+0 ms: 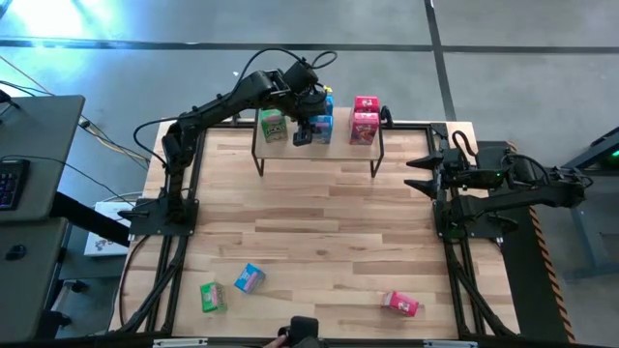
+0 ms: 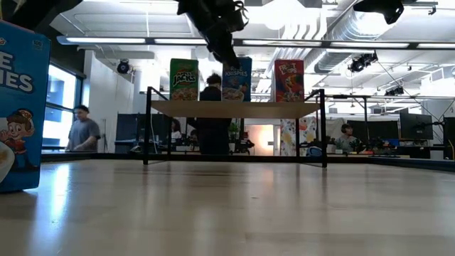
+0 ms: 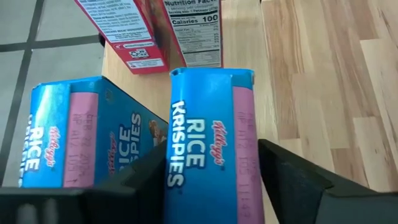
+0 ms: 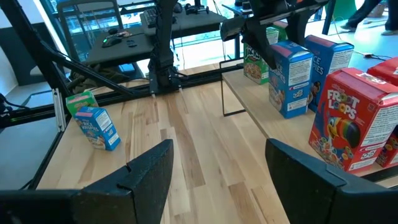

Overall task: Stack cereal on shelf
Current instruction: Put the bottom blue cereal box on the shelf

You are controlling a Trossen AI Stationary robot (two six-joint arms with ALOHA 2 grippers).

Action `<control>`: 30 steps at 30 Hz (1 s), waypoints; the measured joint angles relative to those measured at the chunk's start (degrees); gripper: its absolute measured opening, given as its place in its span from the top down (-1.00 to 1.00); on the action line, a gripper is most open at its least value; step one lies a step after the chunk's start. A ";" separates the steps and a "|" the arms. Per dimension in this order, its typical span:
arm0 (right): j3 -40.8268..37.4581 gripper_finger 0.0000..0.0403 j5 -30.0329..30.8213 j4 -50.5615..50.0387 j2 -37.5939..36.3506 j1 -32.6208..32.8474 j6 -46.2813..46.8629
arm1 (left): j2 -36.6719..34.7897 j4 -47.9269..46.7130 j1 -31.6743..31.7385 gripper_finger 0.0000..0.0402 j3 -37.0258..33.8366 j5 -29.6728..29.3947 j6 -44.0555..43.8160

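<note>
On the shelf [image 1: 319, 152] at the far side stand two green cereal boxes [image 1: 273, 124], two blue ones and two red-pink ones [image 1: 365, 126], each upright on its bottom end. My left gripper [image 1: 305, 132] slants down over the shelf and is open. Its fingers [image 3: 292, 177] flank the top end of the front blue box [image 3: 208, 149] without plainly touching it. The second blue box [image 3: 68, 137] stands just beside it. My right gripper [image 1: 426, 172] waits open at the table's right edge, holding nothing.
Three more boxes lie on the table near its front edge: green [image 1: 212, 296], blue [image 1: 250, 278] and red-pink [image 1: 400, 304]. The wide wooden middle of the table lies between them and the shelf. People [image 2: 84, 131] stand in the room behind.
</note>
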 joint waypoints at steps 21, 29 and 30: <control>0.00 -0.23 -0.01 0.00 0.00 -0.02 -0.01 | -0.42 -1.28 0.34 -0.18 4.68 -1.75 -1.75; 0.00 -0.23 -0.01 0.00 0.00 0.00 -0.01 | -0.51 -3.88 -0.74 -0.18 11.10 -3.98 -3.34; 0.00 -0.23 0.00 0.00 0.00 0.00 -0.01 | -0.52 -3.99 -1.10 -0.18 11.85 -4.71 -3.76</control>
